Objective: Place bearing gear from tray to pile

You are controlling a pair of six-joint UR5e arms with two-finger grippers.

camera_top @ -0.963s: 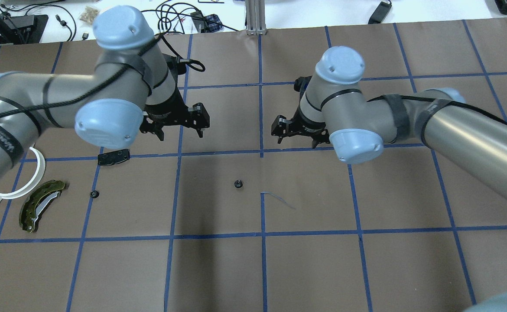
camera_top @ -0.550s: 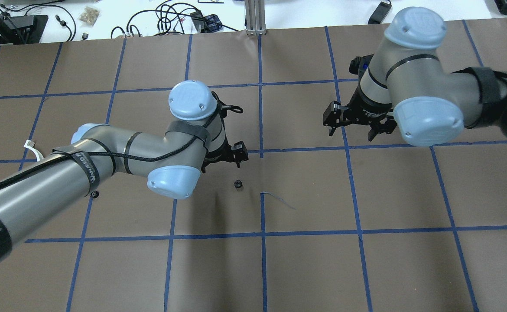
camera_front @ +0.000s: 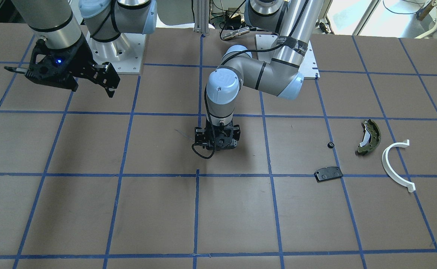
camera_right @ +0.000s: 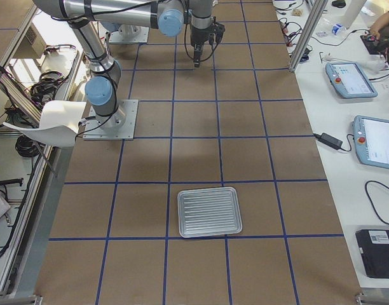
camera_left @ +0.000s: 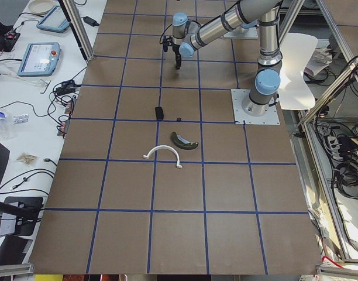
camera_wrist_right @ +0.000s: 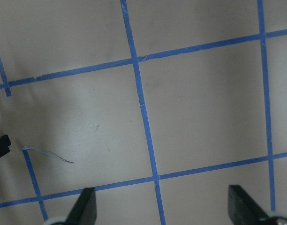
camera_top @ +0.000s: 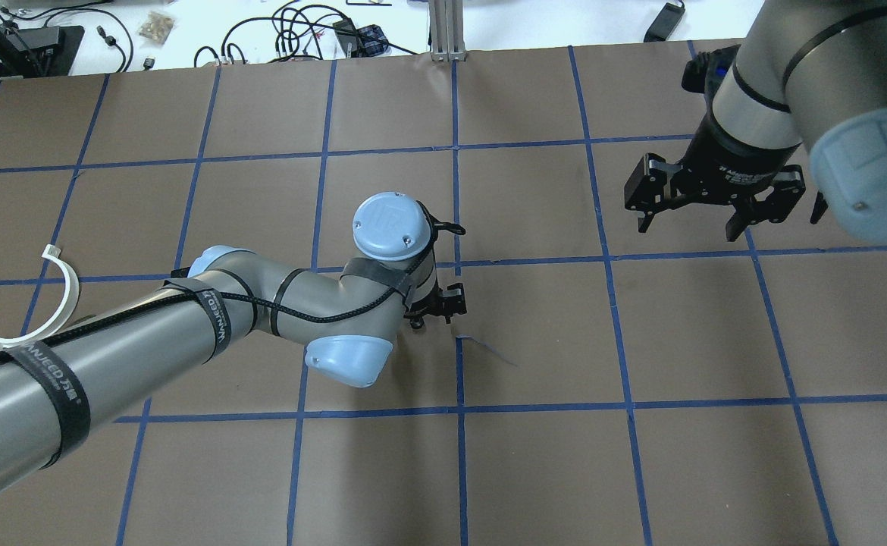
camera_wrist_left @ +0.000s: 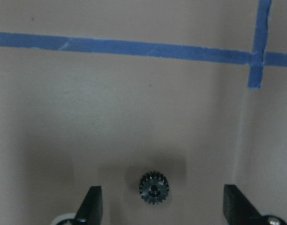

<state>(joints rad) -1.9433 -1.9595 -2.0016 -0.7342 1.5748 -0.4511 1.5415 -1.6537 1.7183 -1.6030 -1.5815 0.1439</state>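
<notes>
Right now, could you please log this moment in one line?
phase: pre-grasp; left gripper: open, jaws either side of bearing gear, not touching; right gripper: open, empty; target: bearing gear

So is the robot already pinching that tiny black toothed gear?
No, the small black toothed gear lies on the brown paper between the two black fingers, touching neither.
</notes>
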